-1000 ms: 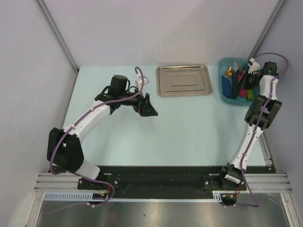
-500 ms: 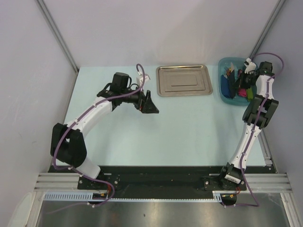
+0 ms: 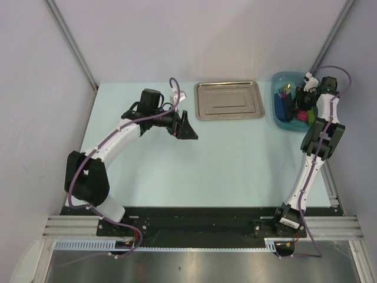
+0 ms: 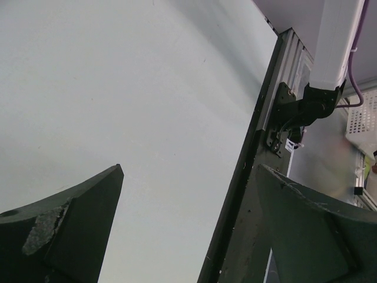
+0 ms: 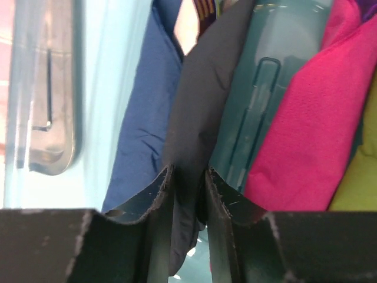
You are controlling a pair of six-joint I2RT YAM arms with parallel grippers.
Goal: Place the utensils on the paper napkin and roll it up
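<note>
The black paper napkin stands folded among colored items inside the teal bin at the table's back right. My right gripper reaches into that bin. Its jaws are a narrow gap apart, with a fold of the napkin lying between them. In the top view the right gripper is over the bin's middle. I cannot pick out the utensils among the bin's contents. My left gripper hangs wide open over bare table left of centre, with nothing between its fingers.
A shiny steel tray lies at the back centre, left of the bin. Blue cloth, pink cloth and a yellow-green item crowd the napkin in the bin. The side walls stand close to the bin.
The right wrist moved left, deeper over the bin, and its jaws have parted slightly around the napkin. The left arm shifted a little toward the back.
</note>
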